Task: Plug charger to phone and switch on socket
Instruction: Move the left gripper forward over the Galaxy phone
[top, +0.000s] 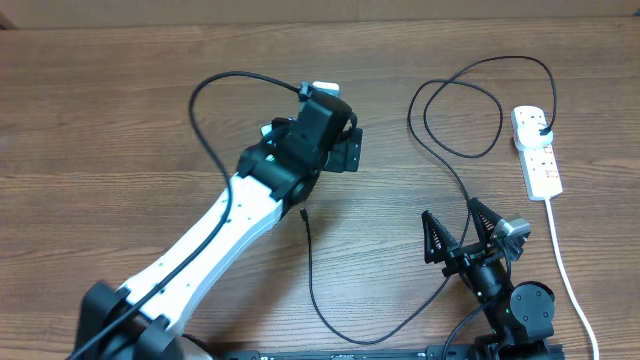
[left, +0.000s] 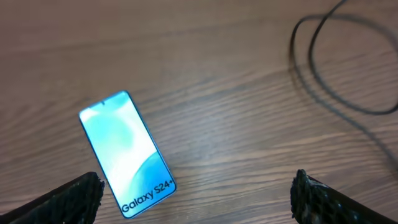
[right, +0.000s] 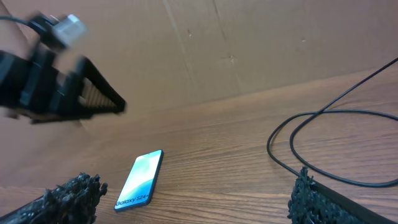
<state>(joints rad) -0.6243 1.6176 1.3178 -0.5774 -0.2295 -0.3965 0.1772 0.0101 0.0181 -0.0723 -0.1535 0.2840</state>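
Wooden table (top: 90, 90), phone (left: 127, 152) flat below wide-open left gripper (left: 198, 186). Right gripper (top: 450, 212) also spread, empty, charger tip (top: 303, 213) well to its left. Looks like phone approach; next calls for fetching that tip.

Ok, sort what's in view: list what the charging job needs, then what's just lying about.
Job: Galaxy S24+ phone; black charger cable, plugged into the white power strip.
Not the job: the black lead looped off the left arm; the brown cardboard backdrop.
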